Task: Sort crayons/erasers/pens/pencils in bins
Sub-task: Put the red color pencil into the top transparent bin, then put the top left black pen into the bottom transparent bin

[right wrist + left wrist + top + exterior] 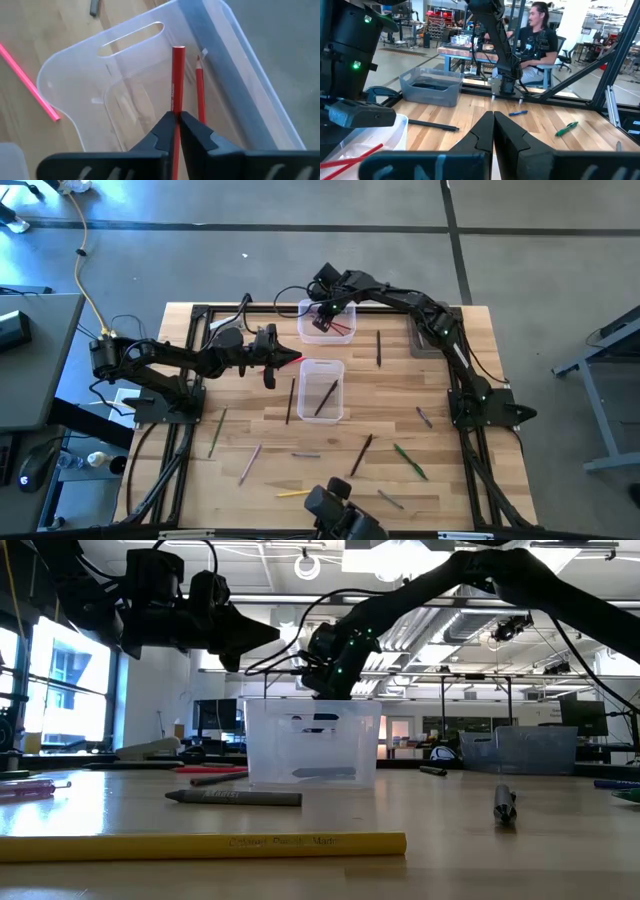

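A clear bin (327, 320) stands at the table's far middle with red pencils (200, 90) lying in it. A second clear bin (321, 388) stands nearer, holding a dark pencil or pen. A smoky grey bin (425, 340) sits under my right arm. My right gripper (325, 315) hovers over the far clear bin (150, 75), shut on a red pencil (177, 80). My left gripper (275, 355) is shut and empty (493, 131), above the table left of the bins. A pink stick (30, 82) lies on the table beside the far bin. My right gripper pinches the red pencil's shaft (175, 107) between its two fingers. The pencil lies along the fingers and sticks out past their tips, with its flat end (178, 48) foremost. The fingers come from above, slanting down into the bin. The pencil is lifted clear above the bin's floor.
Several pencils, pens and crayons lie scattered on the near half of the table, among them a yellow pencil (200, 845), a grey crayon (235, 797) and a green pen (410, 460). A black pen (432, 125) lies near the grey bin. A person (537, 40) sits beyond the table.
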